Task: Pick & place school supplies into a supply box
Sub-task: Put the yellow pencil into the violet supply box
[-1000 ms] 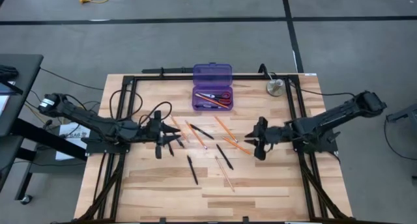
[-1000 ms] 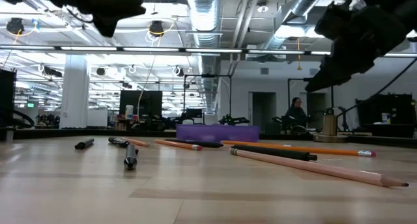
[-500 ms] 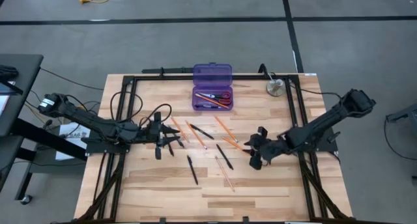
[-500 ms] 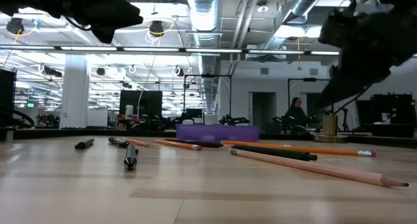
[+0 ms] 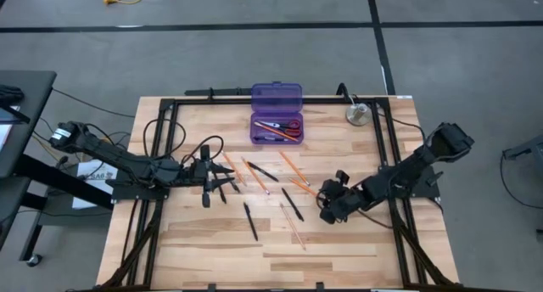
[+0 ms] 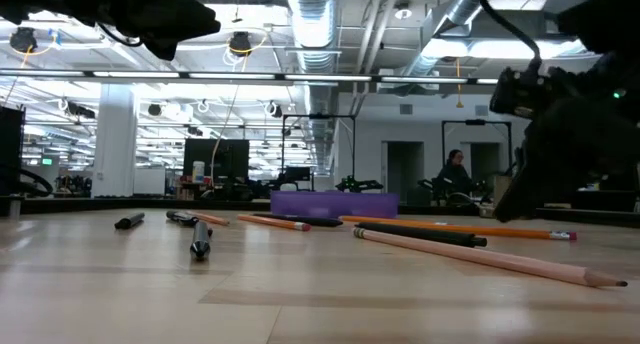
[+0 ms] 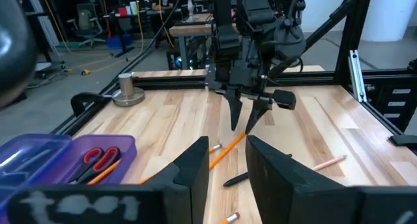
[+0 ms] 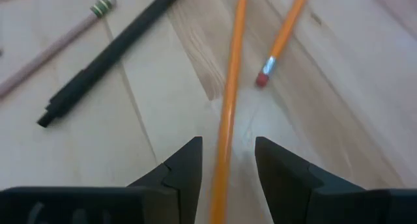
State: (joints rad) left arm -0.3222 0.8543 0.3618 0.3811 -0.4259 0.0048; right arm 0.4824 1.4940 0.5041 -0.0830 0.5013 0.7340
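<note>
Orange pencil [image 8: 229, 94] lies on the table [image 5: 339, 241], straddled by the spread right gripper [image 8: 227, 160]; black pen [image 8: 107, 55] lies nearby. Left gripper [image 7: 225, 162], parted and empty, waits opposite. Purple supply box [image 5: 276, 114] sits open behind, beside a metal disc [image 5: 357, 115].

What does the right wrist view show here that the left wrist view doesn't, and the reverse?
Only the right wrist view shows, close up, an orange pencil lying between the open right gripper's fingers, with a black pen beside it. Only the left wrist view shows the purple supply box holding red-handled scissors, plus the metal disc. Both show the wooden table and an orange pencil under the right gripper.
</note>
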